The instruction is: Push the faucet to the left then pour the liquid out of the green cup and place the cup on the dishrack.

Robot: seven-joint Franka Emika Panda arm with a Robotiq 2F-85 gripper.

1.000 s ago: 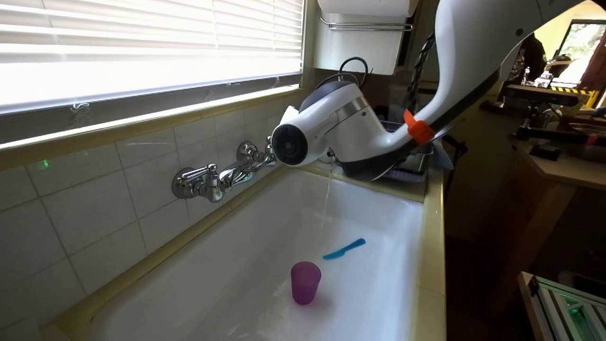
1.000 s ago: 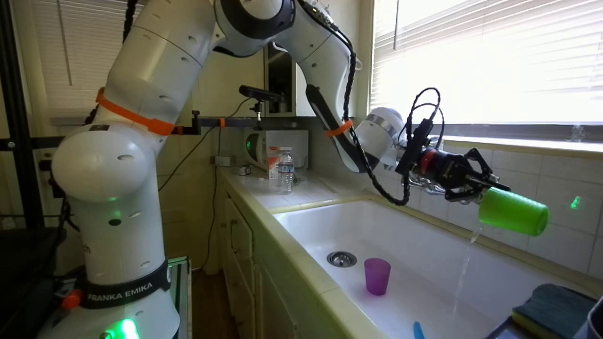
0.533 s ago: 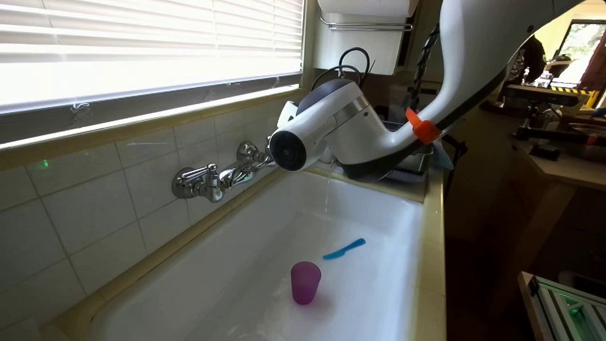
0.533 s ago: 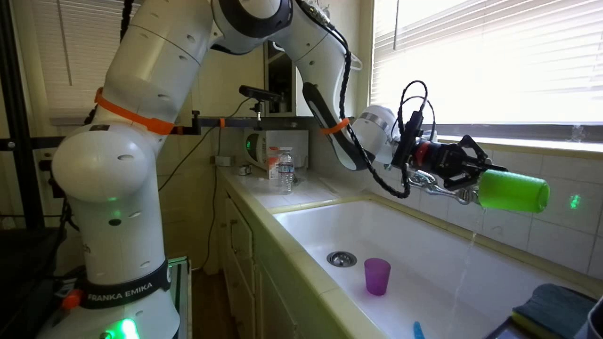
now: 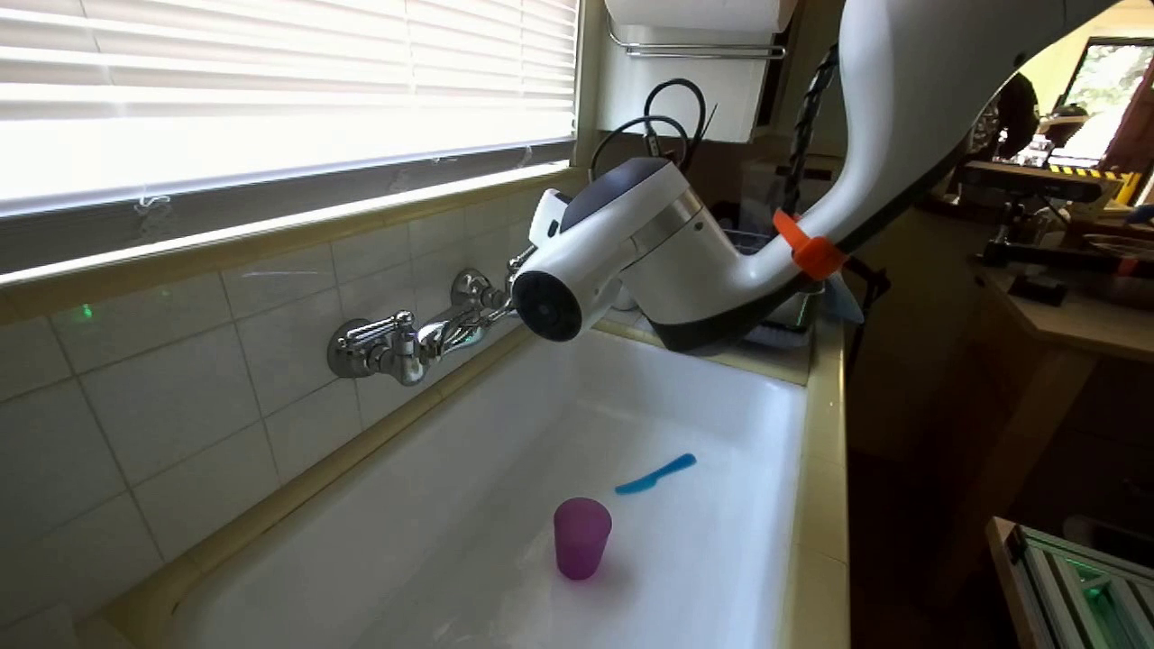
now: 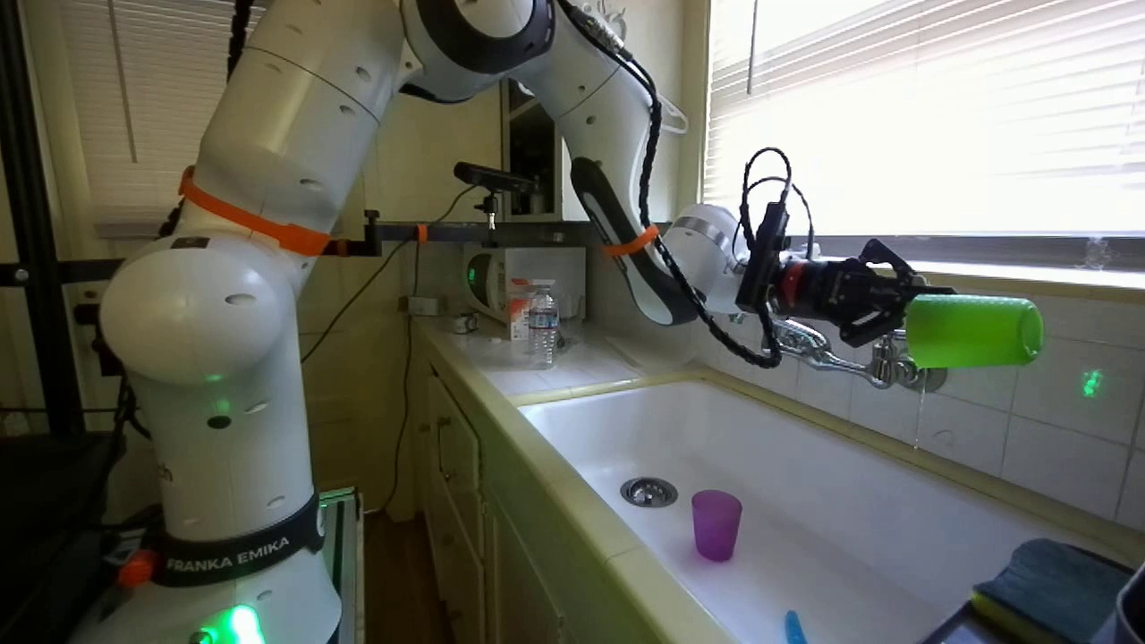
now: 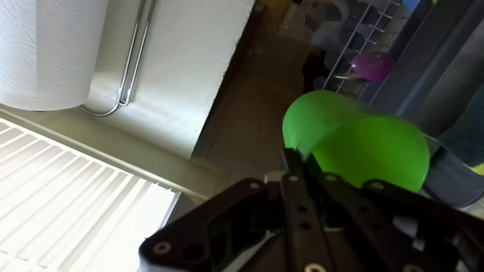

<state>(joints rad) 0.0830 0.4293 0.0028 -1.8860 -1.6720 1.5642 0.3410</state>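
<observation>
1. Sink [image 6: 805, 465] is sitting below blinds [image 6: 930, 116]
2. End effector [image 7: 301, 154] is pinching green cup [image 6: 975, 331] by rim, holding it sideways over sink
3. Liquid [image 6: 920, 416] is trickling below green cup
4. Faucet [image 5: 446, 335] is jutting from tiled wall [image 5: 162, 388]

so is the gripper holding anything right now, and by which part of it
Yes, the green cup: the gripper pinches its side wall at the open rim, and the cup hangs roughly sideways.

purple cup [image 6: 716, 526]: upright in sink [image 6: 823, 483] | blue knife [image 5: 656, 474]: lying near it | clear bottle [image 6: 542, 329]: upright on surface [image 6: 595, 362], near microwave [image 6: 565, 268]
</observation>
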